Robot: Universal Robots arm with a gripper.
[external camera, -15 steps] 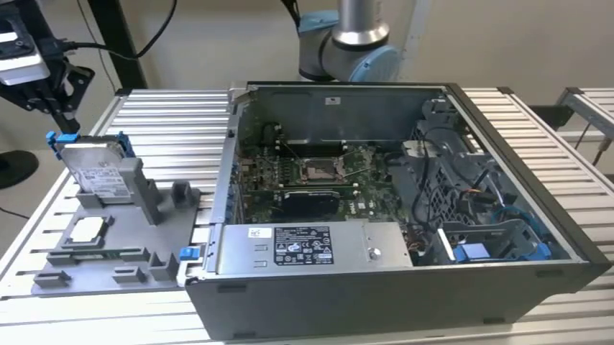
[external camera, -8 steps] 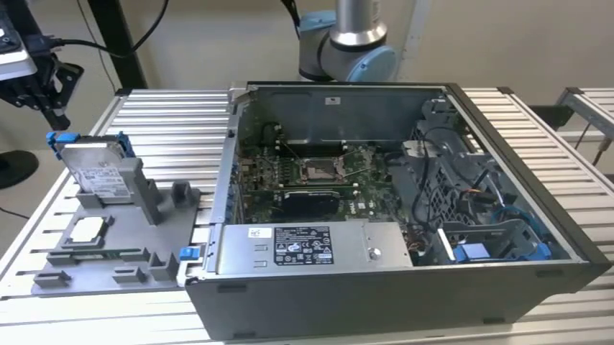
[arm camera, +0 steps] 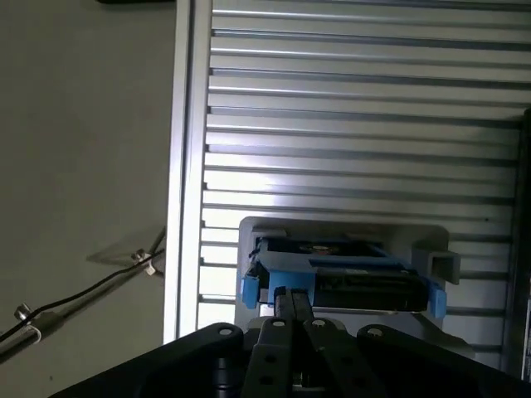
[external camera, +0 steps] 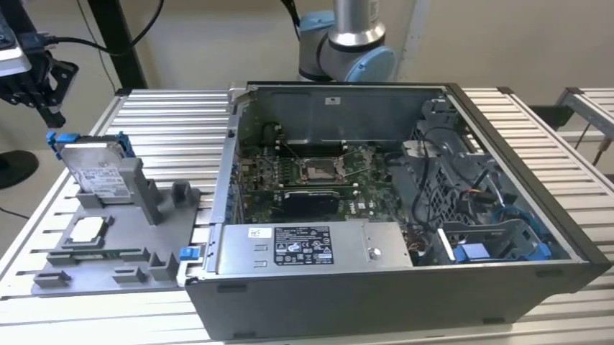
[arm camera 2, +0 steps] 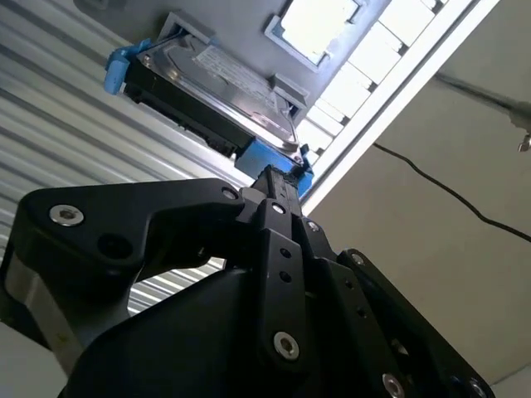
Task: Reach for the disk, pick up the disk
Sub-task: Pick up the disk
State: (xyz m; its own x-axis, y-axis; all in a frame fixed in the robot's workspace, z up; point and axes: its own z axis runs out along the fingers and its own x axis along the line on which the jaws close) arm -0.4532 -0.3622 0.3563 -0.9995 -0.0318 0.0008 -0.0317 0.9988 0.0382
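The disk (external camera: 96,169) is a silver hard drive with a white label in a blue bracket. It stands tilted in a grey holder (external camera: 144,190) at the exterior view's left. My gripper (external camera: 53,115) hangs above and just behind the disk's upper edge, apart from it. In the second wrist view the black fingers (arm camera 2: 278,186) lie pressed together with nothing between them, their tips close to the blue bracket corner of the disk (arm camera 2: 224,83). The first wrist view shows the gripper (arm camera: 290,297) right over the disk's (arm camera: 348,278) blue-framed top edge.
The grey holder tray (external camera: 57,277) also carries a small square silver chip (external camera: 86,230). An open computer case (external camera: 566,237) with a grey power-supply box (external camera: 307,248) stands to the exterior view's right. The table edge (arm camera: 187,166) and floor lie beside the disk.
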